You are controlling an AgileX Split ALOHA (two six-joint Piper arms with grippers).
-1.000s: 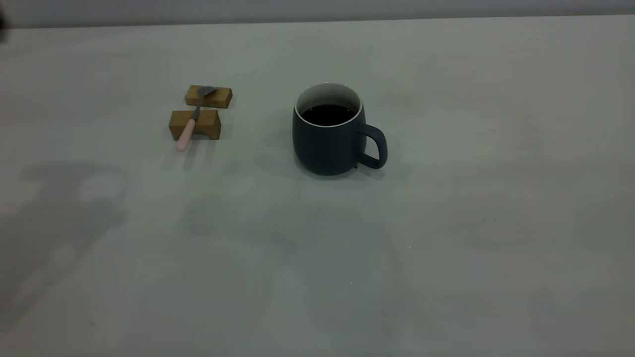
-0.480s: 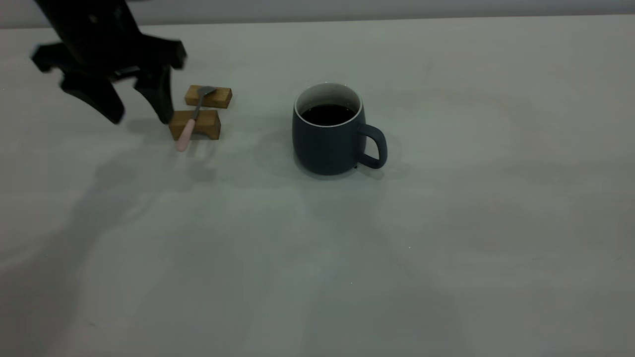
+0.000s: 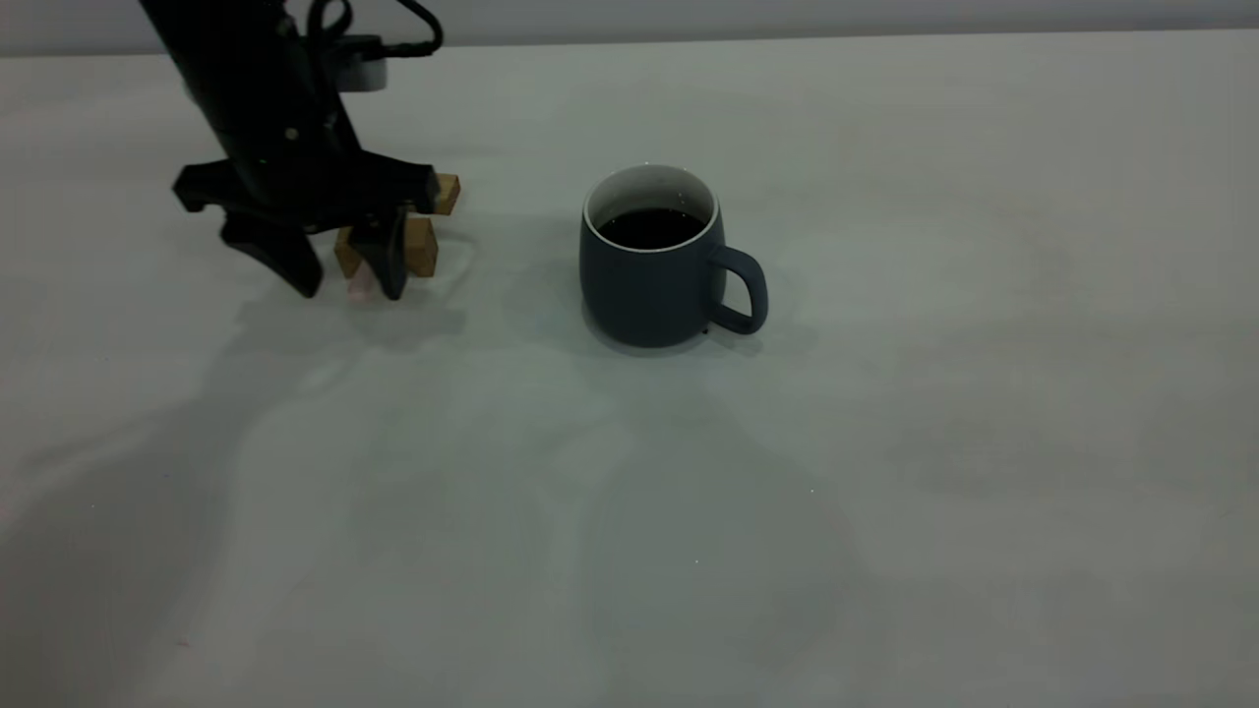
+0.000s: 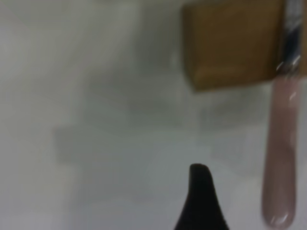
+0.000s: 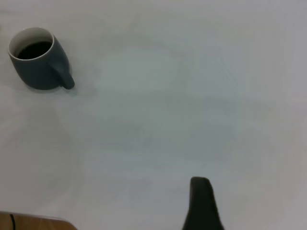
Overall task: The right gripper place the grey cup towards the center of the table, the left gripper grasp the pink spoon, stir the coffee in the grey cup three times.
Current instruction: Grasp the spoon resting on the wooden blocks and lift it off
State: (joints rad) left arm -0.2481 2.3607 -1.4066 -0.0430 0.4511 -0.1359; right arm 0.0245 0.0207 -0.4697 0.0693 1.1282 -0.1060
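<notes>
The grey cup (image 3: 644,285) stands upright near the table's (image 3: 885,442) middle, its handle (image 3: 743,290) pointing right and dark coffee (image 3: 649,228) inside. The pink spoon (image 4: 280,158) rests across two wooden blocks (image 3: 423,246), with its pink handle end (image 3: 360,283) sticking out toward the front. My left gripper (image 3: 344,277) is open and low over that handle, one finger on either side and not touching it. One left finger (image 4: 199,201) shows beside the handle in the left wrist view. The right gripper is outside the exterior view; one of its fingers (image 5: 201,206) hangs over bare table, far from the cup (image 5: 36,67).
The nearer wooden block (image 4: 230,43) sits close to the left fingers. The farther block (image 3: 448,192) is mostly hidden behind the left arm (image 3: 266,88). Open table lies in front of the cup and to its right.
The left arm has come in from the upper left and dropped to the right, so its open fingers now straddle the spoon's handle. Cup and spoon have not moved.
</notes>
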